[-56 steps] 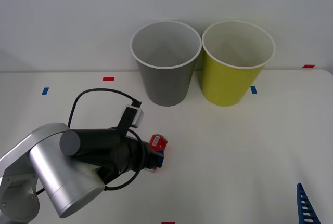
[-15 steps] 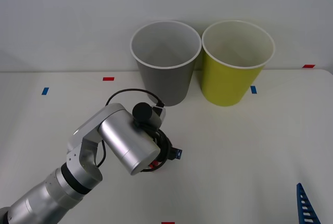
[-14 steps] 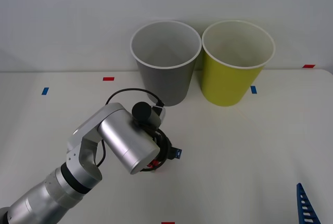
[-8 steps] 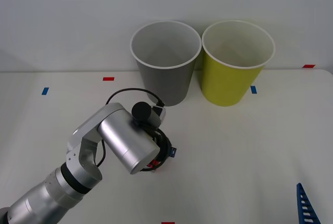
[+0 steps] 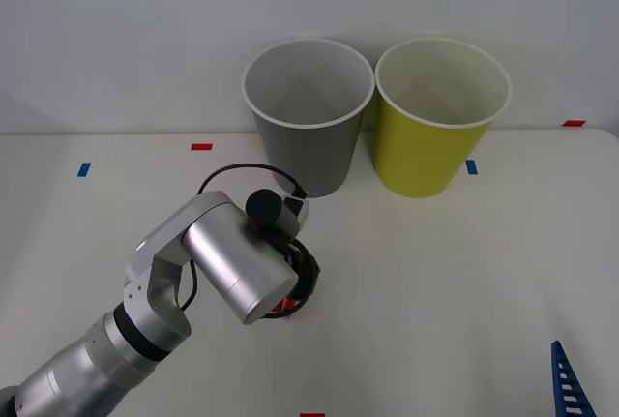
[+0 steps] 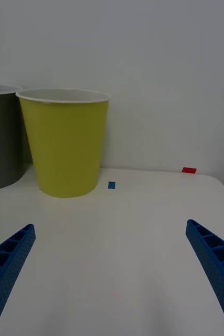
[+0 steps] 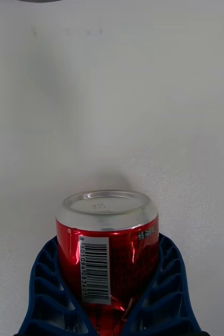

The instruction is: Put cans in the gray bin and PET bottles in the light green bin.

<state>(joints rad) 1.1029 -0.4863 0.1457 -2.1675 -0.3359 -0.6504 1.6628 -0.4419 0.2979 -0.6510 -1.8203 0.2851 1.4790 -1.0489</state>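
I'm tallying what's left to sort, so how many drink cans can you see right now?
1: the red can, clamped between the left gripper's blue fingers, low over the table in front of the gray bin. The left arm could hide others.

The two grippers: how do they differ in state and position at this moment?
The left gripper is shut on the red can, its blue fingers wrapped around the can's sides; the right gripper is open and holds nothing. The left one works low over the table in front of the gray bin; the right one sits at the table's near right corner, facing the green bin. Both have blue ribbed fingers.
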